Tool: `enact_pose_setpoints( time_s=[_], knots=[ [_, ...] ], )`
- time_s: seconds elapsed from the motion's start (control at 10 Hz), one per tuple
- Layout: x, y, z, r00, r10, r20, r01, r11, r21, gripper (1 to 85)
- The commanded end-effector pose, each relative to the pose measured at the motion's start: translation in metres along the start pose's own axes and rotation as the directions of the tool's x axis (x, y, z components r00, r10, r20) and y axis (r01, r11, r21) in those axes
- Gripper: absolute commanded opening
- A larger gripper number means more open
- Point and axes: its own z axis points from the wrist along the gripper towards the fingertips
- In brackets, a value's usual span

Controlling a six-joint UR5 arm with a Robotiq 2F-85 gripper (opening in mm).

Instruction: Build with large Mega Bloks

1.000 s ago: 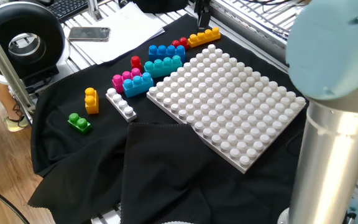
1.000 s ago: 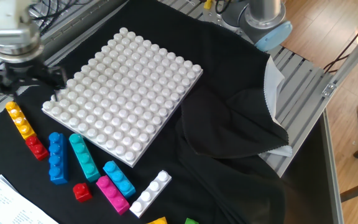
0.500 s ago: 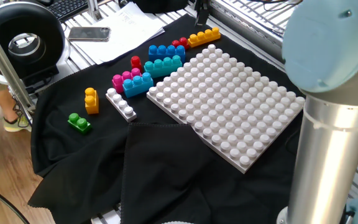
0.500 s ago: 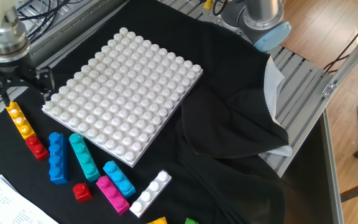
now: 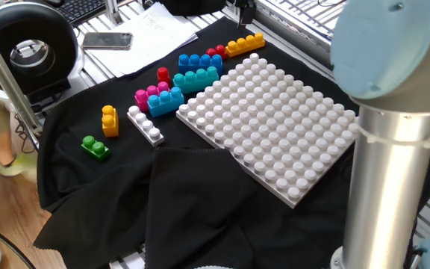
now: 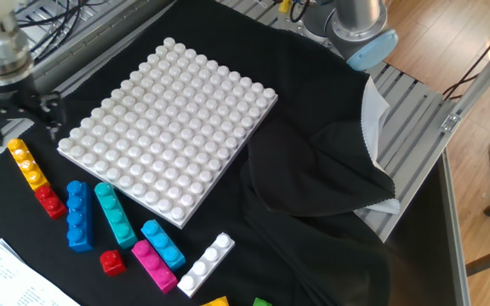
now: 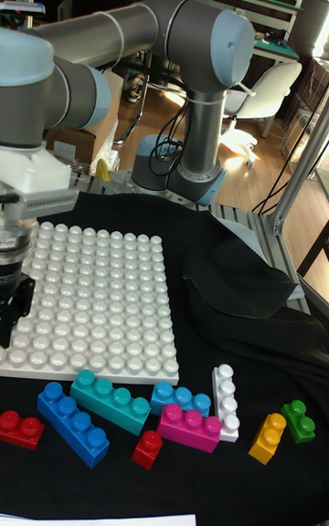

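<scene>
One tool (image 6: 15,119), fingers spread, empty, hovers above yellow-orange brick (image 6: 26,163) near desk edge, beside white board (image 6: 168,127). Centre jaws across brick's narrow sides; descend straight; avoid touching red brick (image 6: 50,202).

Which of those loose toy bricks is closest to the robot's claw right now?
The long yellow-orange brick, at the end of the row. The gripper hangs right over it; the red brick beside it and the rest lie farther off.
</scene>
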Motion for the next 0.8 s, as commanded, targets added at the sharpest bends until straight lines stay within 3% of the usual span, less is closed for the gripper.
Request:
enact_pose_setpoints(
  time_s=[0.0, 0.3, 0.6, 0.7],
  knots=[
    [0.011, -0.01, 0.018, 0.996, -0.09, -0.023, 0.09, 0.996, 0.0, 71.7],
    [0.013, -0.019, 0.023, 0.993, -0.108, -0.043, 0.11, 0.994, 0.025, 71.7],
    [0.017, -0.028, 0.02, 0.99, -0.136, -0.041, 0.137, 0.991, 0.007, 71.7],
    [0.018, -0.03, 0.026, 0.989, -0.14, -0.039, 0.14, 0.99, 0.001, 71.7]
  ],
)
